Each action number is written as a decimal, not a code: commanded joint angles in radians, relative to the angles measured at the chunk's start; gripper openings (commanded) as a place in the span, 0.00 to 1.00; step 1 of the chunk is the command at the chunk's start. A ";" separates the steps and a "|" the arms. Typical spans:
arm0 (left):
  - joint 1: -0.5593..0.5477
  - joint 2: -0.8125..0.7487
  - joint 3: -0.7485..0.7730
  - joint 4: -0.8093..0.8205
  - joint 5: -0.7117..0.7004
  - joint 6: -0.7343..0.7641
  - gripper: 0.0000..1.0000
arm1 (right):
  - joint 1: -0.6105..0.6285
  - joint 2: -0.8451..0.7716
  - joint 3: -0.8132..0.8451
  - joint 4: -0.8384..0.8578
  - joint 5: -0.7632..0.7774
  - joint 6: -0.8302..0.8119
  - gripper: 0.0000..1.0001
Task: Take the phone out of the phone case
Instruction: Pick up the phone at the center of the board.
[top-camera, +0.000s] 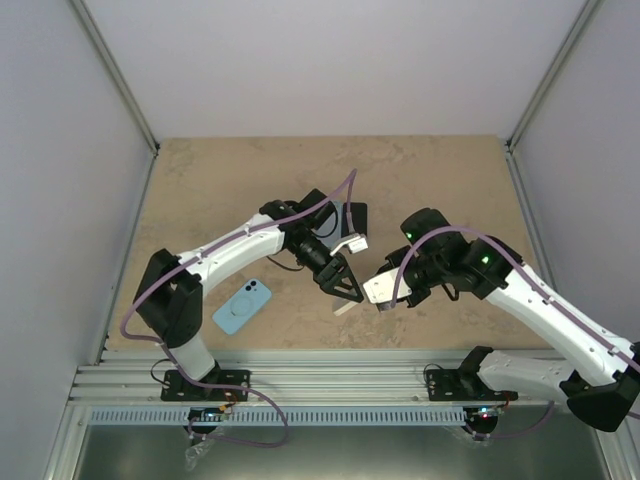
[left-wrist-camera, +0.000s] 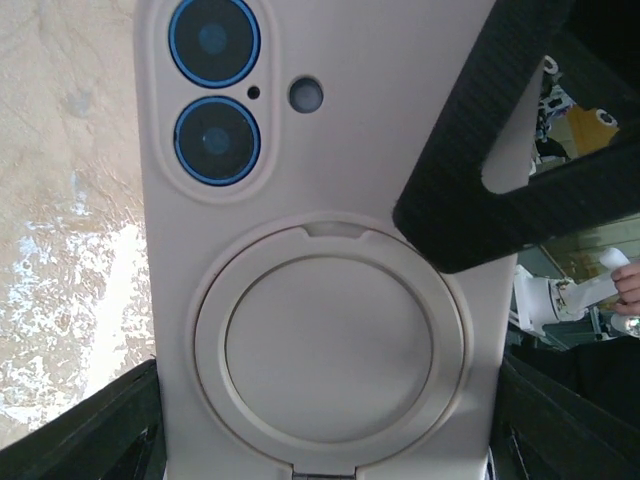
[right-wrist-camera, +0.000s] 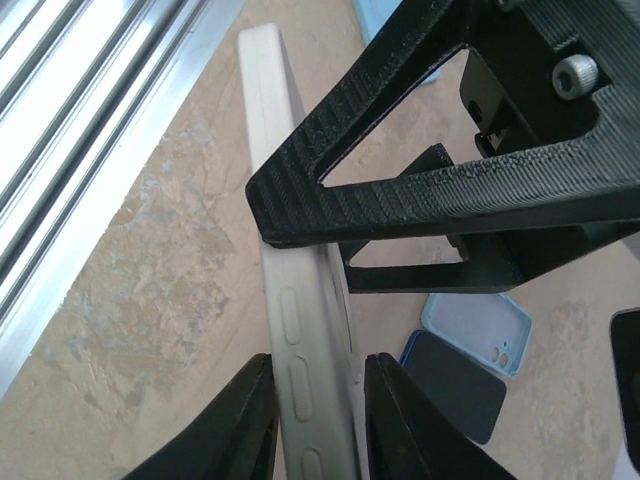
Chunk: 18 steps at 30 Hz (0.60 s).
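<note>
— Closest in?
— Right gripper (right-wrist-camera: 318, 425), jaws part open around the thin edge of the phone case (right-wrist-camera: 300, 330), with a small gap visible at one face. About to pinch there, probably to peel the rim back.
— And keeping it steady?
— Left gripper (left-wrist-camera: 320, 450), clamped across the case's width, with the back face turned to its own camera. Raised off the table (top-camera: 450, 190) between the two arms, likely to allow work from both sides at once.
— Phone located?
— Inside the case. Phone (left-wrist-camera: 215, 45) showing only as two blue-ringed lenses through the cutout. Not yet out.
— Hard to judge?
— Screen side unseen from every view, so impossible to judge any lifting at the corners. Lower end of the case cut off in the left wrist view. From above, mostly masked by the fingers.
— Farther off?
— Light blue case (top-camera: 242, 305) lying flat near the left arm. Beyond, a dark slab (top-camera: 352, 215), partly behind that arm. Phone or case, cannot tell.
</note>
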 joint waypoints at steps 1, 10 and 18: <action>0.003 0.010 0.039 -0.024 0.091 0.036 0.32 | 0.035 -0.005 -0.019 0.014 0.077 -0.022 0.25; 0.003 0.028 0.049 -0.047 0.117 0.041 0.32 | 0.109 -0.003 -0.036 0.038 0.202 -0.029 0.28; 0.005 0.022 0.063 -0.048 0.083 0.041 0.49 | 0.118 -0.007 -0.031 0.045 0.194 0.003 0.01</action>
